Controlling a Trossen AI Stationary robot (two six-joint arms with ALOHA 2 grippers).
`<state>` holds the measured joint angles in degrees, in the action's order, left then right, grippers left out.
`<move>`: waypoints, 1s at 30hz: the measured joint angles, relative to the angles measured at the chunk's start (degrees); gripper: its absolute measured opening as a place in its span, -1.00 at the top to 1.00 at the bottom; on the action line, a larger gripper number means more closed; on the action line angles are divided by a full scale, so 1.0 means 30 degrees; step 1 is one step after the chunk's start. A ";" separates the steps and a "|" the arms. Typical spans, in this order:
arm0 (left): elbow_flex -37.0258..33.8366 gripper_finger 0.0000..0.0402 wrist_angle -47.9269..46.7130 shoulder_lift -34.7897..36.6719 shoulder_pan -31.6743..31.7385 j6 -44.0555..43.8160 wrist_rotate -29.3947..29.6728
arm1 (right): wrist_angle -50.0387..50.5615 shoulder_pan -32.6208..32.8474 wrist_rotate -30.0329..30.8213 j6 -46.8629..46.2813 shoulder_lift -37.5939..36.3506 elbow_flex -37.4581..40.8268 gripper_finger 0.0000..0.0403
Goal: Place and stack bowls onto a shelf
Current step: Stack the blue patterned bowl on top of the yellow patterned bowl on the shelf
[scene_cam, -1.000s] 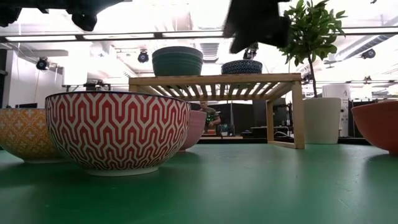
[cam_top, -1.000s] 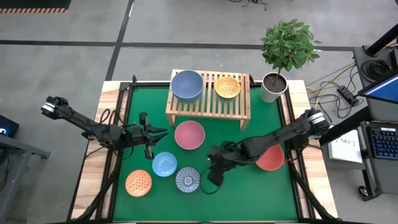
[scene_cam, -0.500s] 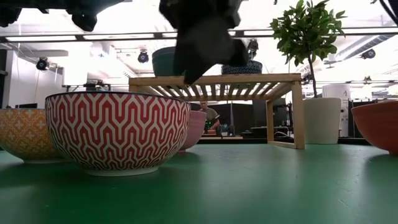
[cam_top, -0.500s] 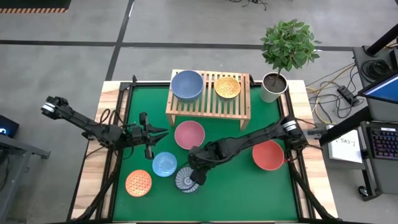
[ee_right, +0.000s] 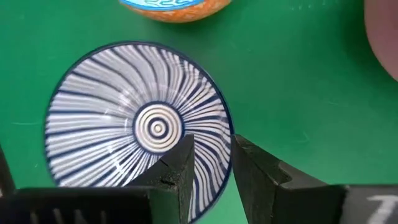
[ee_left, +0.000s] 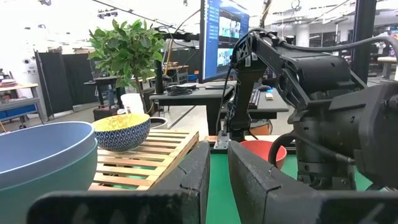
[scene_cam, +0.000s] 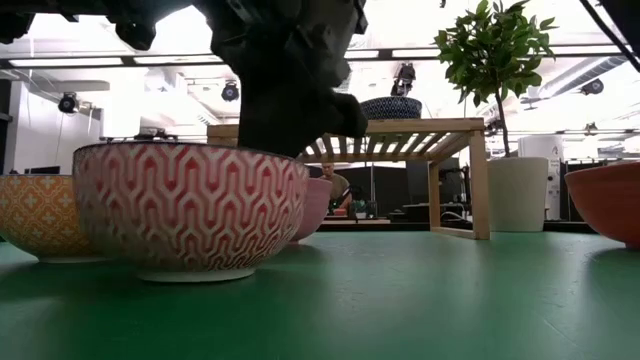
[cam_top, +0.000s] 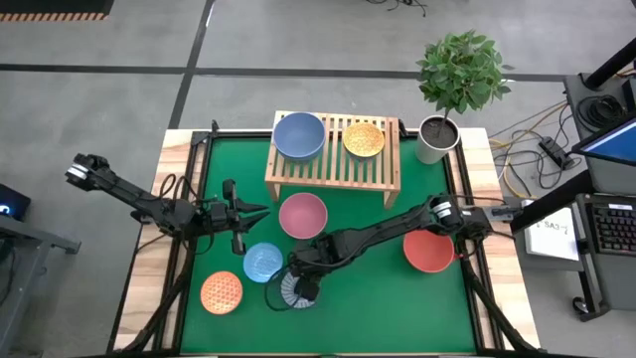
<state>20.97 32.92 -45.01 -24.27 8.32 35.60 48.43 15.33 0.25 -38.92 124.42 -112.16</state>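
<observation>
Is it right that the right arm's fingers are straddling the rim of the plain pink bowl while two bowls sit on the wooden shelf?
Not quite. The right gripper has its fingers astride the rim of the blue-and-white striped bowl, as the right wrist view shows; the pink bowl lies apart. Two bowls do sit on the shelf.

Right arm: swung from the red bowl's (cam_top: 429, 250) side of the surface (cam_top: 378, 298) across to the front middle over the last second.

Right tool (cam_top: 302, 283): formerly above bare green mat beside the grey-white patterned bowl (cam_top: 294, 288); now directly over that bowl. In the right wrist view its fingers (ee_right: 175, 168) straddle the bowl's rim, one inside the striped interior, one outside; the gap between them is narrower than a second ago.

Red bowl: earlier partly covered by the right arm; now fully exposed.

Low view: dark tool mass, earlier high near the shelf (scene_cam: 350, 128), now sits down behind the red-and-white zigzag wall of the nearest bowl.
</observation>
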 joint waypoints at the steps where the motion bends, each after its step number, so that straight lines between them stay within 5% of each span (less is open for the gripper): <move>1: 0.0000 0.80 -0.0006 0.0000 -0.0005 0.0000 -0.0001 | 0.0049 -0.0008 -0.0008 -0.0007 0.0006 0.0000 0.53; 24: 0.0000 0.80 -0.0152 0.0000 -0.0007 0.0007 -0.0001 | -0.1578 0.0007 0.0924 0.0118 -0.0110 0.1599 0.53; 30: 0.0000 0.80 -0.0144 0.0008 -0.0007 0.0007 -0.0001 | -0.1630 0.0007 0.0805 0.0241 -0.0110 0.1661 0.80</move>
<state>20.97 32.49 -44.99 -24.29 8.34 35.59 43.54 15.35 2.67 -38.19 124.09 -107.18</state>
